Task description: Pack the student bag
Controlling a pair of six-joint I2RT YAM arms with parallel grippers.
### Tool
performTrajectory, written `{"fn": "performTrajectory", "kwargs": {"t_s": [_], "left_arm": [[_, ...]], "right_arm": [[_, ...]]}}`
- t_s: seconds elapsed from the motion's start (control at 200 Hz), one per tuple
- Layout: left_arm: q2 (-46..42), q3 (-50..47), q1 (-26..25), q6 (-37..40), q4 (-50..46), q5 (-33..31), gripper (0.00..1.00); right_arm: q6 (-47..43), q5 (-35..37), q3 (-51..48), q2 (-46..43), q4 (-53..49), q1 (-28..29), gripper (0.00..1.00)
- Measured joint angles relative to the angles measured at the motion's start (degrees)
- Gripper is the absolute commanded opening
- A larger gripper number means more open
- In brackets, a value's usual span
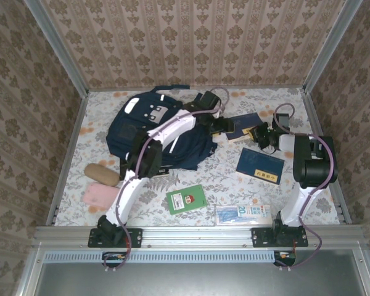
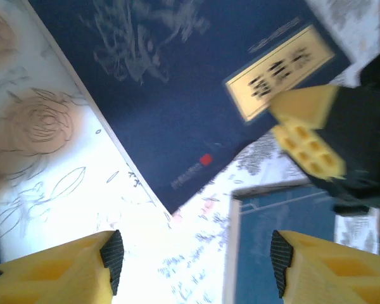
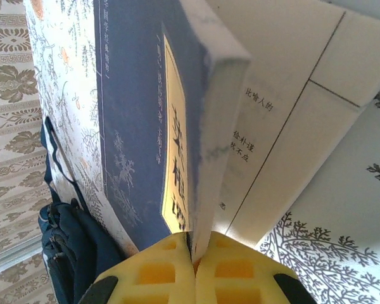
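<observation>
The enclosure is lined with beige patterned wallpaper [image 1: 191, 37] on three sides, with aluminium posts [image 1: 57, 43] at the corners and an aluminium rail [image 1: 197, 234] along the near edge. The counter [image 1: 283, 98] is covered by a white cloth printed with flowers. The student bag [image 1: 135, 132] lies at the far left-centre of the counter, and the left arm [image 1: 172, 129] reaches across it. The left jaws stand wide apart above the navy book [image 2: 177, 107]. The right jaws are closed on an edge of that book, which lies just right of the bag. Nearer the front lie a blue book [image 1: 259, 165], a green booklet [image 1: 186, 199] and a clear packet [image 1: 242, 214]. A tan pouch [image 1: 102, 174] and a pink pouch [image 1: 100, 195] lie by the left edge.
</observation>
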Motion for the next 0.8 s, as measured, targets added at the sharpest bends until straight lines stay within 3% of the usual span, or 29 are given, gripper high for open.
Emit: {"fn": "performTrajectory", "kwargs": {"t_s": [0.165,0.355,0.8], "left_arm": [[-11.0,-4.0,3.5,1.0,0.0,-1.0,0.74],[-20.7,-9.5,6.9,2.9,0.1,-3.1,0.76],[-22.3,-13.7,10.9,8.3,-2.3,-2.1,0.78]], "right_arm": [[0.2,-3.0,0.4,-1.7,0.9,-0.1,0.0],[0.5,-5.7,0.5,-9.3,1.3,0.2,0.0],[-3.4,-15.6,5.3,-22.3,-0.7,7.5,0.0]]}}
